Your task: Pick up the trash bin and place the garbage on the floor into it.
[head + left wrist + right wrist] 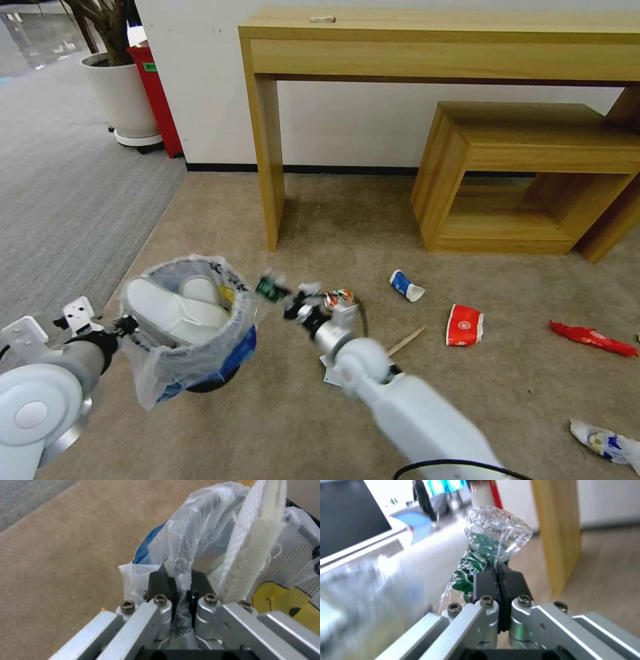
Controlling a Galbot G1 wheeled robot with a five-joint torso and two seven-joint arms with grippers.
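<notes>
Head view: crushed bottle [270, 287] hanging pinched in right gripper [287, 301], just beside bin [190, 320] rim, not yet over opening. Right wrist view: fingers [486, 580] closed tight on bottle [486, 547]. Advice: carry bottle fully over opening before letting go. Left gripper [180, 590] clamping bin's bag rim, holding bin off carpet [333, 413]; slippers [177, 310] lying inside. Cups [405, 285], red wrapper [590, 337] scattered well apart on carpet.

The left gripper [180, 586] sits low at the robot's left, jaws clamped together on thin material. The right gripper [499, 578] reaches forward at centre on its extended white arm [407, 393], jaws pinched tight.
</notes>
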